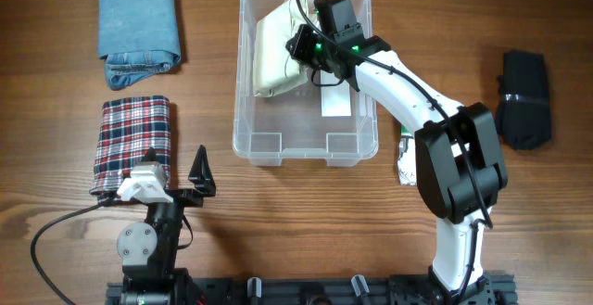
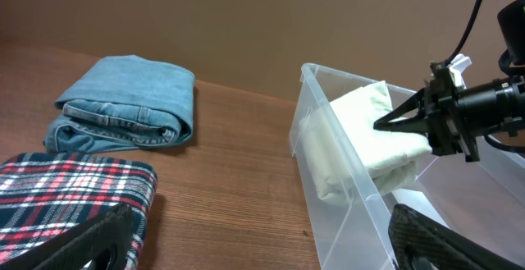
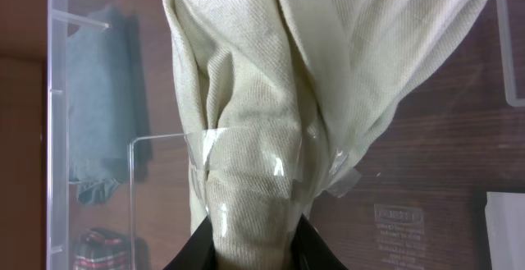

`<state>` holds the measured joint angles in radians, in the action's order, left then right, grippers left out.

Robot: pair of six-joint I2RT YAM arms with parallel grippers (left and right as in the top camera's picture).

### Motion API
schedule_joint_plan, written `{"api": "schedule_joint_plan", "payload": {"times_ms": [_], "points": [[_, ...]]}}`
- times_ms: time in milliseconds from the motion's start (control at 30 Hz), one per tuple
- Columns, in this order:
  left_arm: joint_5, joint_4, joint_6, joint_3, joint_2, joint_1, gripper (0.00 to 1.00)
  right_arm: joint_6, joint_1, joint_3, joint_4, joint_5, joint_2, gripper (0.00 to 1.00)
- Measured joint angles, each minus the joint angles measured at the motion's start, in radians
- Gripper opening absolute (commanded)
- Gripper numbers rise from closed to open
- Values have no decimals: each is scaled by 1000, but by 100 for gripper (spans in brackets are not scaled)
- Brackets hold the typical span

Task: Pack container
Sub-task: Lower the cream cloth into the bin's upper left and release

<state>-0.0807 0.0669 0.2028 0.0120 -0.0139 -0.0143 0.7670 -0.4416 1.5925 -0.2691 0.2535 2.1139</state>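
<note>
Toward the far centre of the table (image 1: 56, 157), the clear container (image 1: 296, 120) is sitting upright, holding a cream folded garment (image 1: 273, 59) that the right gripper (image 1: 298, 45) is clenching inside it. Near the plaid cloth (image 1: 134, 143), the left gripper (image 1: 174, 177) is hanging with its jaws spread wide.

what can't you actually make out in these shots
- Overhead: small green-and-white packet, half under the right arm.
- Right wrist: moulded lettering on the base of the clear rectangular plastic container, too small to read.
- Left wrist: red-and-blue plaid folded cloth, cut off by the bottom edge.
</note>
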Motion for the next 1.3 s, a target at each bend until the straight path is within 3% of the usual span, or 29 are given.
{"api": "schedule_joint_plan", "payload": {"times_ms": [100,300,633,700,833,1033,1067,1100,1200,1300], "points": [[0,0,0,0,0,0,100,0,0,0,1,0,1,26],[0,0,0,0,0,0,100,11,0,2,-3,4,2,72],[0,0,0,0,0,0,100,-44,0,26,-125,-50,2,81],[0,0,0,0,0,0,100,-83,0,57,-174,-84,1,88],[0,0,0,0,0,0,100,-151,0,136,-260,-121,1,89],[0,0,0,0,0,0,100,-239,0,246,-360,-223,-1,75],[0,0,0,0,0,0,100,-251,0,248,-374,-249,-2,69],[0,0,0,0,0,0,100,-266,0,248,-386,-271,-2,51],[0,0,0,0,0,0,100,-295,0,248,-419,-329,-2,16],[0,0,0,0,0,0,100,-308,0,248,-426,-368,-2,4]]}}
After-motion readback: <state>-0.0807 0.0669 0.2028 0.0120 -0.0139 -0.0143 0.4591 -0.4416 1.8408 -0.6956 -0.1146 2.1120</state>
